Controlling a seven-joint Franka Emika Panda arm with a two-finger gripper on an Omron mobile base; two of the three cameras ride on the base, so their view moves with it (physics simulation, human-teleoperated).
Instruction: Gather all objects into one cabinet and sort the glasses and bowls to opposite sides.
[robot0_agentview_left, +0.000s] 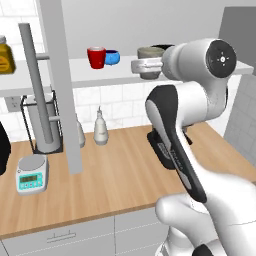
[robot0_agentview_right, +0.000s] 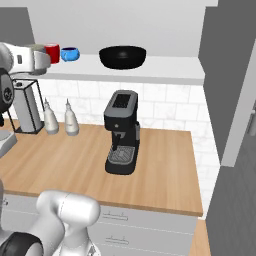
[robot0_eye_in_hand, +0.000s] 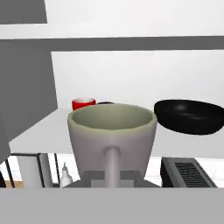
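Observation:
My gripper is shut on the handle of the grey-beige mug, which I hold upright in front of the open cabinet, just above its white bottom board. In the left base view the gripper crosses the mug, to the right of the red cup and the small blue bowl. Both stand on the board's left part. The wide black bowl sits further right. The hand view shows the red cup behind the mug and the black bowl to its right.
A black coffee machine stands on the wooden counter under the cabinet. Two white spray bottles and a paper towel stand are at the back left, with a small scale nearer. A grey cabinet door hangs open at the right.

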